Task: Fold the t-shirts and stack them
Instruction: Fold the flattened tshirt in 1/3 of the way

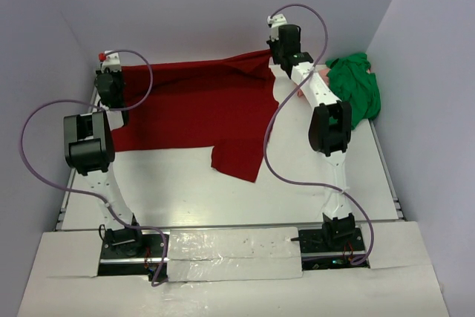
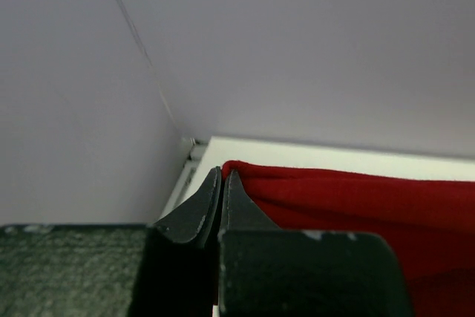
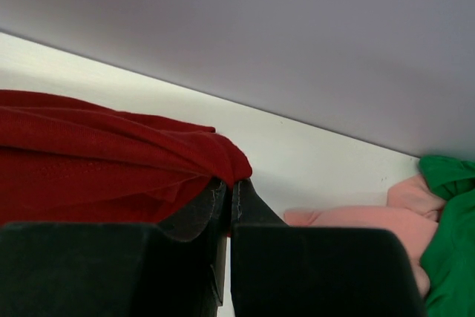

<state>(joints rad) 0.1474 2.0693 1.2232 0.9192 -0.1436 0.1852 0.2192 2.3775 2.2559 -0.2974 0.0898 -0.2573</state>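
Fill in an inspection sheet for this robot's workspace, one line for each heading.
Surface: white table, bare toward the near edge.
Job's things: maroon t-shirt spread along the far edge, one part trailing nearer; green t-shirt crumpled at the far right; pink t-shirt bunched against the green one. None folded or stacked.
Clutter: nothing seen.
Grippers: left pincer shut on the maroon shirt's far-left corner; right pincer shut on its far-right edge.
Cables: purple cables loop off both arms; the right one hangs over the maroon shirt.
Surroundings: pale walls on three sides; taped white board between the arm bases.
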